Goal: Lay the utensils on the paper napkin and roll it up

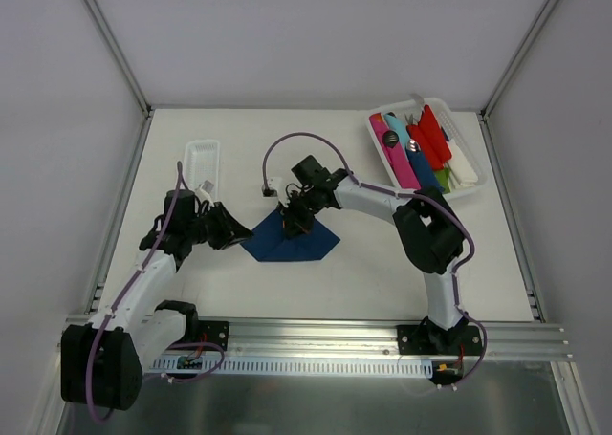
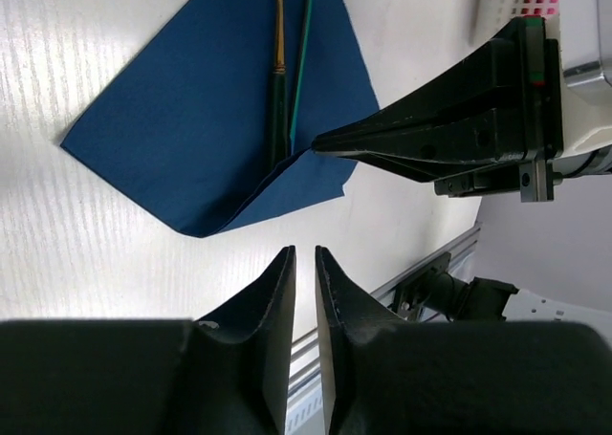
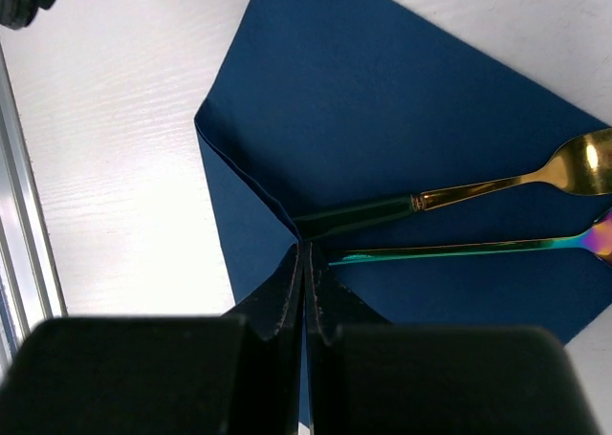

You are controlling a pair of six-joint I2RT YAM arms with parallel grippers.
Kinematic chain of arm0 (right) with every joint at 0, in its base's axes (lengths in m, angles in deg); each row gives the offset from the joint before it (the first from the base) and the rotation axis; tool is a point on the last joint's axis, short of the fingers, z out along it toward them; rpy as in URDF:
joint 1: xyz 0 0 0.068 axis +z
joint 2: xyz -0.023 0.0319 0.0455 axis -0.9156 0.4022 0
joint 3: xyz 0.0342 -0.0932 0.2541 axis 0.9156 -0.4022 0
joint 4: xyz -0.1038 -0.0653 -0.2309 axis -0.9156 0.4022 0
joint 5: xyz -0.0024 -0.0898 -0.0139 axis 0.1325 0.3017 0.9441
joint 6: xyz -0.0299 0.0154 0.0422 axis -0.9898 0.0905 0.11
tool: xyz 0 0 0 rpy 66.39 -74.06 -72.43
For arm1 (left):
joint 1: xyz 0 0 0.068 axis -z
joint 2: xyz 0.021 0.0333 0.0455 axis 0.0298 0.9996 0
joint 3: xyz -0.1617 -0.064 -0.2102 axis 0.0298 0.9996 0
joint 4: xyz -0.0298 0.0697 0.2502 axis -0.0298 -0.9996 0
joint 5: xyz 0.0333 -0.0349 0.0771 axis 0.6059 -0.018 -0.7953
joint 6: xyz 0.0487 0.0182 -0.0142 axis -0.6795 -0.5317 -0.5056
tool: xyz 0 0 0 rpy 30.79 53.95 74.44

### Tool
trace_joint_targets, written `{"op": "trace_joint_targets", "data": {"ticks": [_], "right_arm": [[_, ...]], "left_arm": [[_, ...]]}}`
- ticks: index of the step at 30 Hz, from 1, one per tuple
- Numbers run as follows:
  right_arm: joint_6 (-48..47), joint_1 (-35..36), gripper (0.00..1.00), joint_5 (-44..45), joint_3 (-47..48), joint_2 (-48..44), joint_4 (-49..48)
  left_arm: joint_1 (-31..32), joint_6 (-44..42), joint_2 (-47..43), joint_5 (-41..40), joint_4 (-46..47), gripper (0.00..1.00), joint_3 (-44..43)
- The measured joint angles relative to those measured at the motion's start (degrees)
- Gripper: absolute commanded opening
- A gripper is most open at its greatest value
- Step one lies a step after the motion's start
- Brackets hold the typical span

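Looking out from the near edge of the counter (image 1: 363,272), we first meet the left end effector (image 2: 304,255). Its fingers are almost pressed together, with only a thin slit between them and nothing in it. It hovers just beside the near-left edge of the paper napkin (image 1: 308,249), apart from the sheet.

Next comes the napkin itself, a dark navy sheet lying flat near the middle of the counter, turned so that it sits like a diamond. One corner is folded up and over.

On that raised fold we see the right end effector (image 3: 303,250), its fingers pressed together and pinching the napkin's doubled edge.

Right at the pinch lie the utensils (image 3: 459,194), two slim pieces side by side on the napkin. One has a dark green handle and a gold stem and head; the other is thin, with a green-to-purple sheen. Their handle ends touch the fold and their heads point away from it, toward the napkin's far edge.

Farther off to the left, a narrow white tray (image 1: 203,158) sits well apart from the napkin. At the far right corner a white bin (image 1: 478,179) holds pink, red, blue and white plastic items (image 1: 421,148).
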Motion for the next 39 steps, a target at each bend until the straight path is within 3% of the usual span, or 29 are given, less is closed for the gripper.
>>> {"op": "trace_joint_targets", "data": {"ticks": [9,39], "right_arm": [[0.0,-0.3,0.00,0.1,0.1,1.3,0.5],[0.6,-1.2,0.00,0.0,3.3,4.5,0.9]], "left_arm": [[7.3,0.7,8.2,-3.7,1.6,0.03,0.0],[14.9,0.9,24.4,-7.8,4.5,0.06,-6.1]]}}
